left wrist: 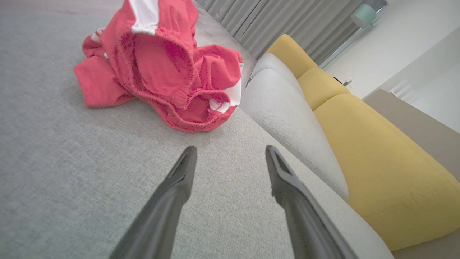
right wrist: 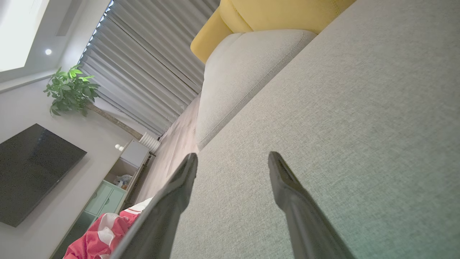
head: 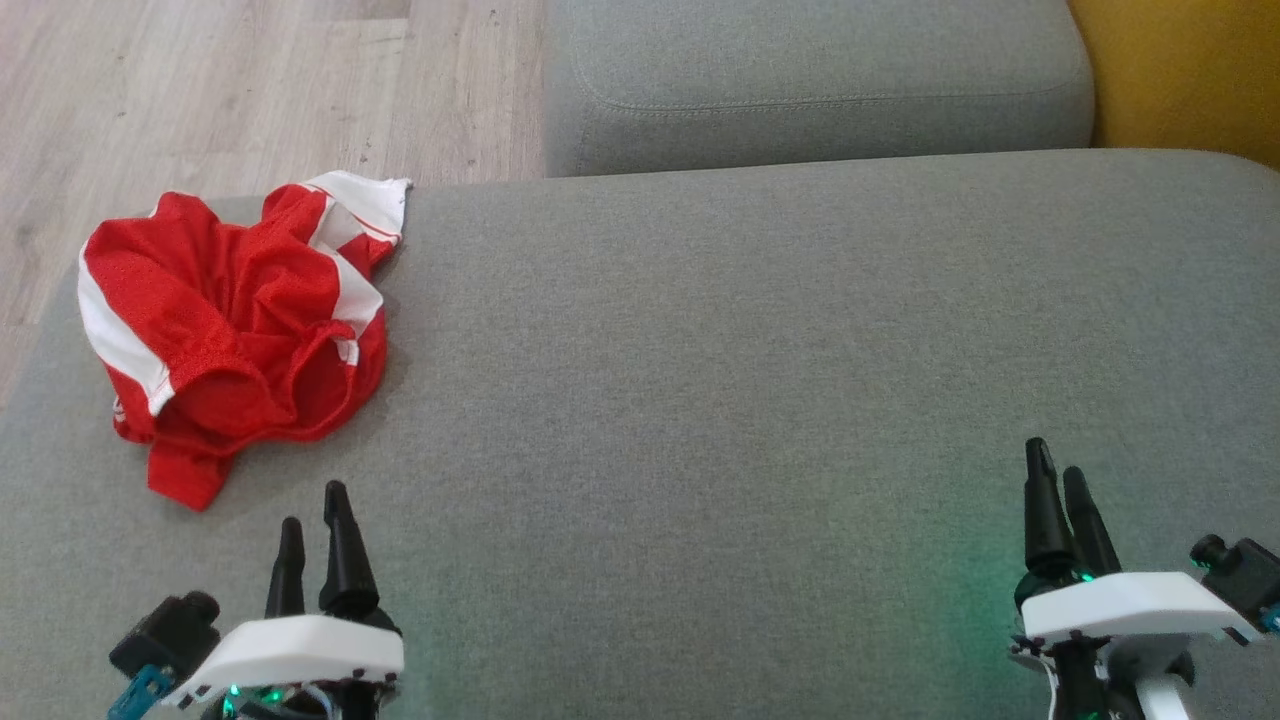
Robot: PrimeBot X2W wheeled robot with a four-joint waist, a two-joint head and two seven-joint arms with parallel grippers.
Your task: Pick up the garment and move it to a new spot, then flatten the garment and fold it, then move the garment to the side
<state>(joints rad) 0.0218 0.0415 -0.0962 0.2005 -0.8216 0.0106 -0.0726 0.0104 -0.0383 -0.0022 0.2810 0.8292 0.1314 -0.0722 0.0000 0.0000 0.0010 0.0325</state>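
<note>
**A:** Where does the garment lie?

**B:** The garment is a red and white crumpled heap at the far left corner of the grey seat. One white-striped edge reaches the rim, next to the wooden floor. Nothing is touching it.

**A:** And the claws?

**B:** The left claw hovers just short of the heap and points toward it. Its fingers are spread, with bare seat fabric between them, and it holds nothing. The right claw is well apart on the other side, also spread and empty. Beyond both sit the grey back cushion and a yellow cushion.

**A:** So the pickup has not begun. How should it go?

**B:** I'd use the left claw, since it is the near one. The raised fold of the elastic band facing it looks like the best hold, because it stands proud of the seat. Come in low with the fingers wide and pinch that ridge, not the flat cloth, so the tips don't dig into the upholstery.

**A:** Any risk?

**B:** If it grabs only one thin layer, the rest may trail and snag on the rim. Lift straight up first, then carry it toward the open middle of the seat, where there is room to spread it flat.
</note>
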